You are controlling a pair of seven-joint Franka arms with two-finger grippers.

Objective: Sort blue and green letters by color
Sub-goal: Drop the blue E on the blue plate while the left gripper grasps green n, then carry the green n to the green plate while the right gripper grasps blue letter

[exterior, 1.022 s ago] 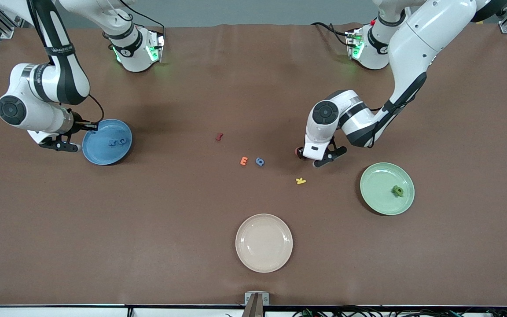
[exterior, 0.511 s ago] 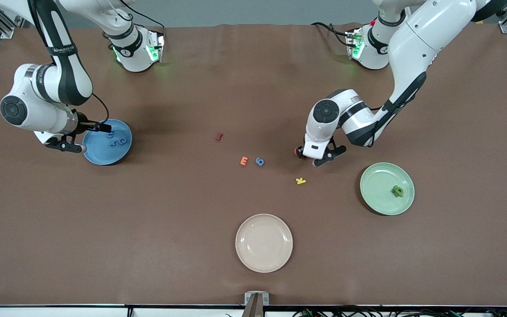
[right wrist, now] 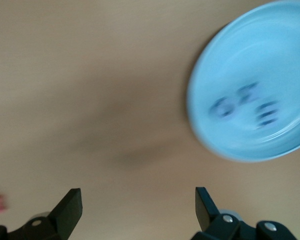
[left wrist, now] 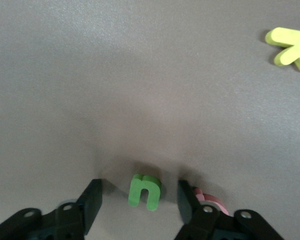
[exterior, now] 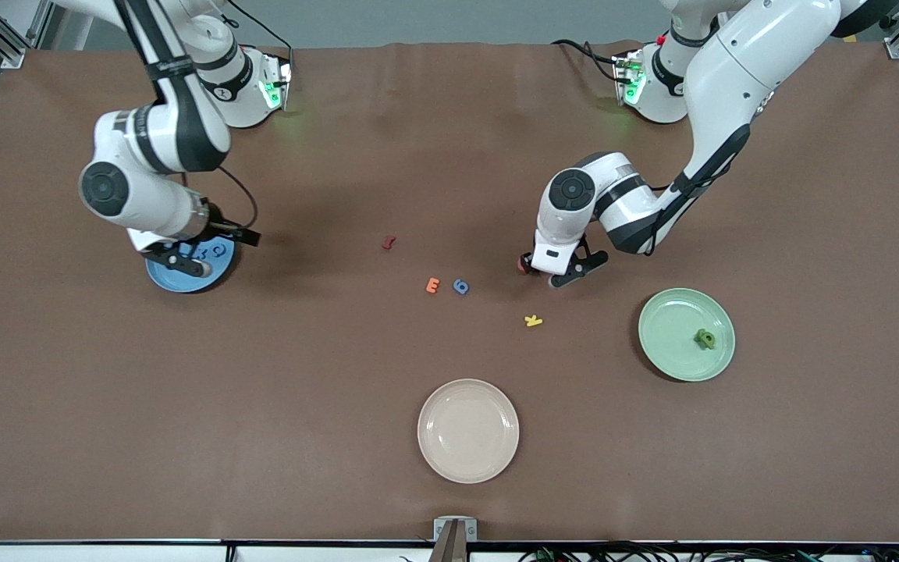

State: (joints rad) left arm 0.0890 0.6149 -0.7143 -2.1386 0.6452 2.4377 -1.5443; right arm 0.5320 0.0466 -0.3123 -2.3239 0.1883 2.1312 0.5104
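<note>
Three plates are sitting on the brown table (exterior: 449, 156): a blue plate (exterior: 165, 275) toward the right arm's end, carrying three blue letters (right wrist: 245, 106) (blurred in the right wrist view, so their shapes cannot be read), a green plate (exterior: 672, 312) toward the left arm's end, carrying a cluster of green letters (exterior: 705, 338) whose number cannot be told, and a cream plate (exterior: 468, 430) nearest the front camera, carrying nothing.

The right gripper (exterior: 198, 243), which a second ago was hanging over the blue plate, is now hanging over bare table beside that plate with its jaws spread wide and holding nothing. The left gripper (exterior: 555, 269) has shifted slightly toward the middle of the table and is down low, its jaws spread on either side of a small green letter u (left wrist: 144, 191) that is lying flat on the table, untouched; a pink character (left wrist: 210, 198) is lying just beside one finger.

A blue 6 (exterior: 461, 286) is resting near the table's middle beside an orange E (exterior: 433, 286). A yellow K (exterior: 533, 320) is lying nearer the front camera, and a dark red character (exterior: 389, 243) is lying farther from it
</note>
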